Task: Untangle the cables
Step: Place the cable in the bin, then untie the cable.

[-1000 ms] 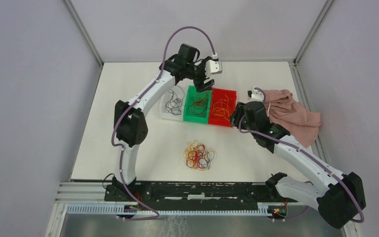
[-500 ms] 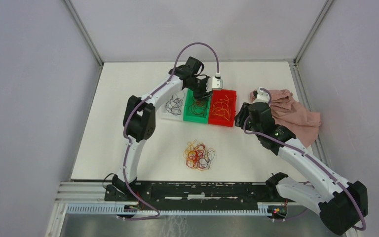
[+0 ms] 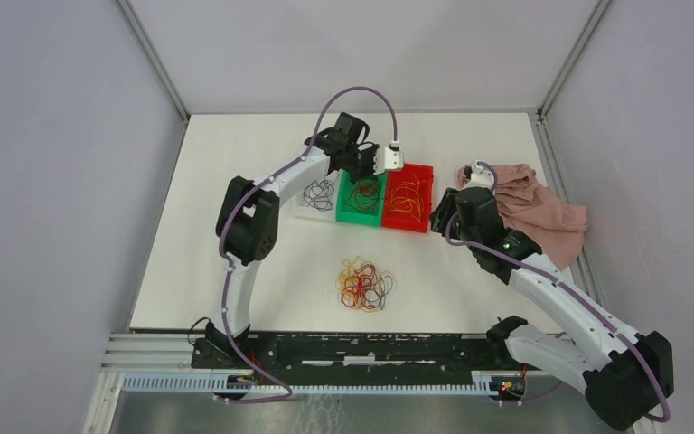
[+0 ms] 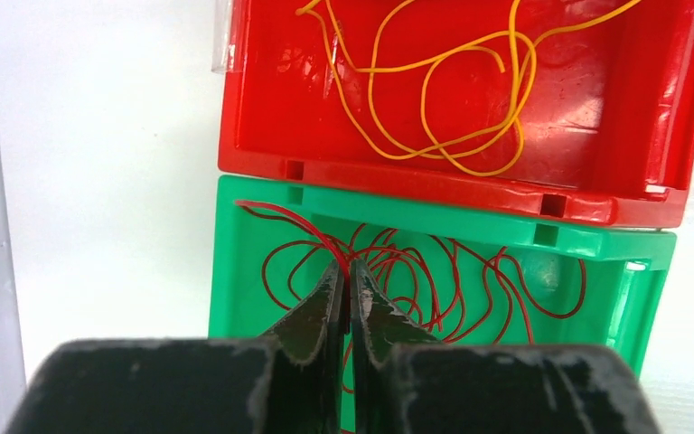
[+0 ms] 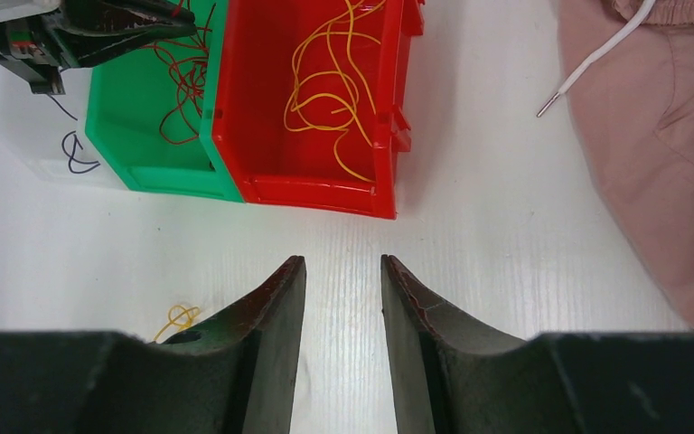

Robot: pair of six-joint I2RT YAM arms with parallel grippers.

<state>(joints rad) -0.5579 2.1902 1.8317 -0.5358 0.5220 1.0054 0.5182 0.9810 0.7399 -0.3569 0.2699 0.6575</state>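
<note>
Care at the green bin [image 4: 228,271] is what this step asks of you: your left gripper [image 4: 345,271] sits low inside it, jaws pressed almost together, tips among the red cables [image 4: 470,280]. You cannot tell from the wrist view whether a strand is nipped between them, so lift slowly and straight up, and watch for any red loop trailing over the rim. If one comes along, part the jaws over the bin before you travel. The yellow cables [image 4: 434,108] lie in the red bin [image 4: 416,176] just beside, and the dark cables [image 3: 319,192] in the clear bin [image 3: 307,210] on the other side; don't drag anything across those walls. Your right gripper [image 5: 343,267] hovers over the table [image 3: 235,271] near the red bin, jaws apart and empty. The tangled clump [image 3: 365,285] waits between the arms; judging by it, much sorting remains. Approach it from its outer edge and take a single strand.
</note>
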